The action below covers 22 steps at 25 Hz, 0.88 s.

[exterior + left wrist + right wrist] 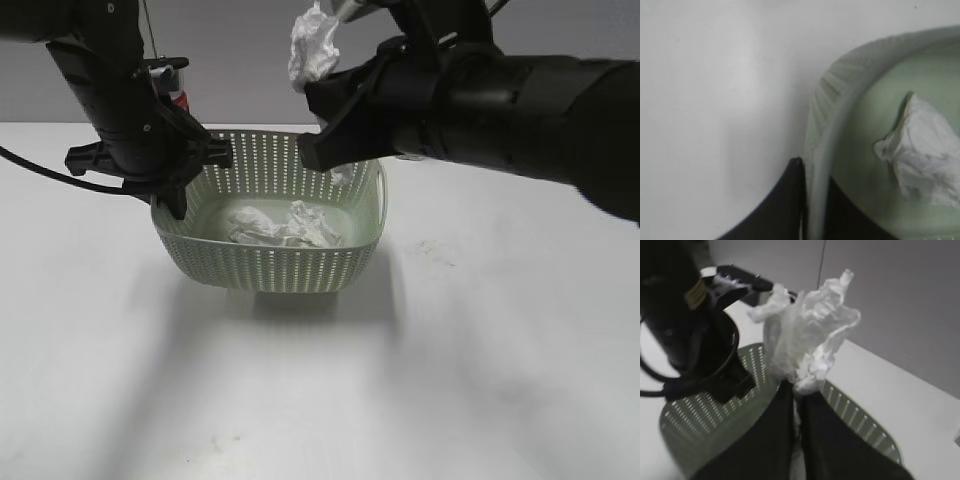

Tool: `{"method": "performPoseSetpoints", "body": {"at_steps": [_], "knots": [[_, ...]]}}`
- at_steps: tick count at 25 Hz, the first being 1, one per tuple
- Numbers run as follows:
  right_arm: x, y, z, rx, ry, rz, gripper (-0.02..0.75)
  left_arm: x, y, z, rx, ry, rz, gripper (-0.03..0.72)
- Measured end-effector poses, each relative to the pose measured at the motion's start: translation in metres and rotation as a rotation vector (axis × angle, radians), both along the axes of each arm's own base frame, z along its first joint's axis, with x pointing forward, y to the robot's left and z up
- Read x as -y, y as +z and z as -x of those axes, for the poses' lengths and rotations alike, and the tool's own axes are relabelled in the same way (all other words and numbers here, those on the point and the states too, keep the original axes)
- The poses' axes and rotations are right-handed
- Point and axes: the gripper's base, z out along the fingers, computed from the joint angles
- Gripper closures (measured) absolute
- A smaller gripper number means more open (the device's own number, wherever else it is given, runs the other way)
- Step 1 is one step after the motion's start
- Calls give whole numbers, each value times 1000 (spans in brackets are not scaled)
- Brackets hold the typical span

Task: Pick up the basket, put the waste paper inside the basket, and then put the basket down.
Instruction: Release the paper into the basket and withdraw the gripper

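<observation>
Basket (268, 235) was held up off the table with crumpled wads (285, 226) inside, left gripper (810, 200) clamped on its nine o'clock rim, right gripper (797, 405) pinched a waste paper wad (807, 340) above its one o'clock corner.

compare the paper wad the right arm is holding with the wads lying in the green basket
The crumpled white paper wad in the right gripper is pinched between its fingers and held above the pale green perforated plastic basket; the crumpled white wads inside lie loose on its floor. The held wad stands upright; those inside lie flatter. All are crumpled white paper.
</observation>
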Motion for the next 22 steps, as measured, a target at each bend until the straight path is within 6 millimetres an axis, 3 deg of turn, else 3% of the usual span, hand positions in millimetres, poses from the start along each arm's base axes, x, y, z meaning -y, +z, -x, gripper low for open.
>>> {"method": "performPoseSetpoints", "body": {"at_steps": [2,4,6,8,12,15,19,22], "knots": [[-7,-20,-10,4,-18,2,631,0,0,0,-1,1,1,683],[-11,-41,-17,-34,-35,15,461,0,0,0,-2,1,1,683],[-13,-60,-21,-104,-72,13,231,0,0,0,-2,1,2,683],[-13,-69,-22,-144,-92,13,125,0,0,0,-2,1,2,683],[-9,-58,-24,-122,-113,-22,109,1,0,0,-4,4,8,683],[9,-37,-33,-134,-172,-64,110,4,1,0,1,19,44,683],[68,-16,-57,-301,-309,-49,113,11,2,-4,34,53,130,683],[113,0,-60,-451,-375,-20,132,15,-10,-9,33,67,145,683]]}}
